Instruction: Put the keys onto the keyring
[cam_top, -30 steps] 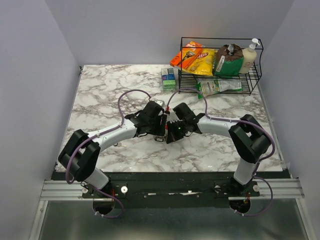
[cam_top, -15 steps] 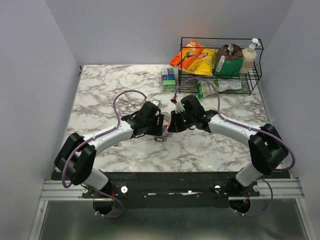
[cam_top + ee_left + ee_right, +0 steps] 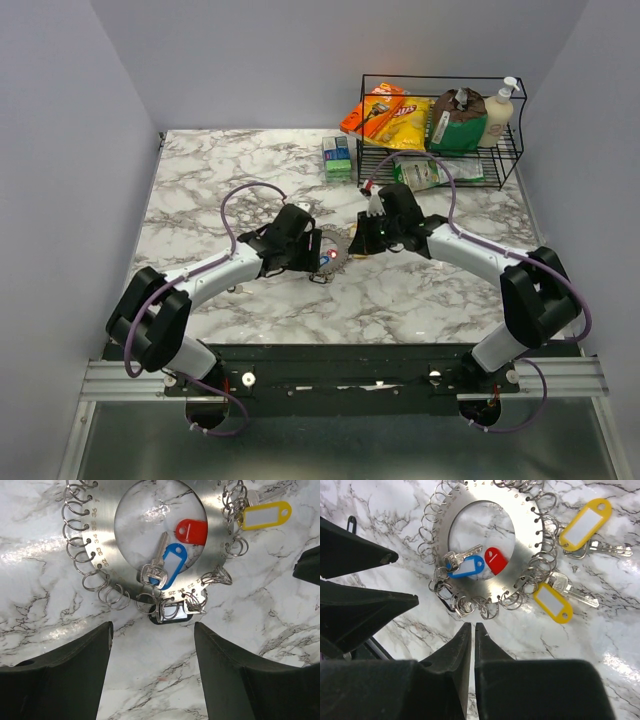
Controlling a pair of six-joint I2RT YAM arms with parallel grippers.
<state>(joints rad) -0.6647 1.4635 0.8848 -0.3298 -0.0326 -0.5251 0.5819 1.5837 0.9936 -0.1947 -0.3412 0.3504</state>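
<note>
The keyring [image 3: 105,535] is a flat silver numbered disc ring with several wire split rings round its rim. It lies flat on the marble and shows in the top view [image 3: 337,251] and right wrist view [image 3: 520,545]. A silver key with a blue tag [image 3: 167,567] and a red tag [image 3: 192,531] lie in its hole. Two yellow-tagged keys [image 3: 585,524] [image 3: 552,602] lie beside it. My left gripper [image 3: 152,628] is open and empty, just short of the ring's edge. My right gripper [image 3: 473,626] is shut and empty, its tips just off the rim.
A black wire rack [image 3: 440,120] with snack bags and a lotion bottle stands at the back right. A small green box [image 3: 337,157] sits left of it. A small black tag [image 3: 170,617] lies under the split rings nearest my left gripper.
Both grippers have drawn apart from the middle. The right arm swung back and to the right, and the left shifted slightly left, uncovering the keyring.
</note>
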